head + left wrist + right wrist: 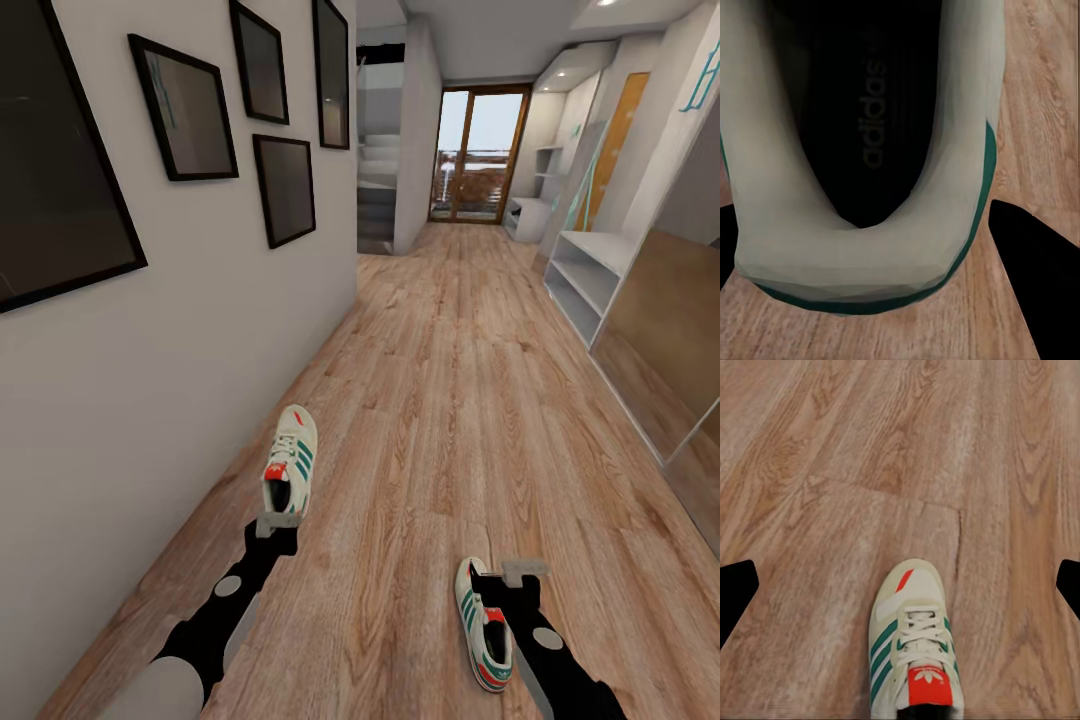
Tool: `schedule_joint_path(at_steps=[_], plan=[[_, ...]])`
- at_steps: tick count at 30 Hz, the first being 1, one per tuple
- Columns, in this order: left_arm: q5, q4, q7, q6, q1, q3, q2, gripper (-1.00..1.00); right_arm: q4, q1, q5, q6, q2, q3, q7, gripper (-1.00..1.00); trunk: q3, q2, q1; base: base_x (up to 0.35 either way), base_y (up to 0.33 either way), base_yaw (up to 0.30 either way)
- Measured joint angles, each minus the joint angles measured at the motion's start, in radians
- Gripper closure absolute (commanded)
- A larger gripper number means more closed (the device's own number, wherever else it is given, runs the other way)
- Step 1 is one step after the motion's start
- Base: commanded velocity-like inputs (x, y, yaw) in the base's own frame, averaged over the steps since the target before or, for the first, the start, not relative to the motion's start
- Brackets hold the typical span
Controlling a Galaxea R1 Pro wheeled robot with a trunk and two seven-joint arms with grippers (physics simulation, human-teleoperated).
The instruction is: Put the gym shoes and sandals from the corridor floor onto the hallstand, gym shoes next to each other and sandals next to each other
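Observation:
One gym shoe (291, 458) lies near the left wall on the corridor floor (430, 400), toe pointing away. My left gripper (277, 523) is at its heel, open. In the left wrist view the heel (862, 247) sits between the dark fingers (1029, 289), with a small gap on one side. The other gym shoe (482, 625) lies close in front of me, toe away from me. My right gripper (523, 572) hovers open beside and above it, and that shoe (913, 649) lies below the spread fingers (735, 592). The hallstand (528, 212) appears far down on the right. The sandals are out of view.
A white wall with dark framed pictures (185, 110) runs along the left. On the right stand a low white two-shelf bench (592, 268) and a wood-panelled cabinet (665, 340). The corridor ends at a glass door (480, 155), with stairs (378, 190) off to the left.

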Motion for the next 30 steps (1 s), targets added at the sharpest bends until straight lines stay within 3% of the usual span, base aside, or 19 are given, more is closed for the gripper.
schedule_joint_path(at_steps=[23,30], plan=[[-0.001,0.0,-0.001,0.007,0.0,-0.007,0.0,1.0,0.014,0.0,0.0,-0.001,0.004,-0.003,-0.005,-1.0,-0.1,-0.161,0.088,0.0,0.0,-0.022],[0.0,0.001,-0.001,0.006,0.0,-0.007,-0.001,1.0,0.013,0.0,0.0,-0.001,0.008,-0.002,-0.005,-1.0,-0.133,-0.162,0.091,0.0,0.0,-0.082]])
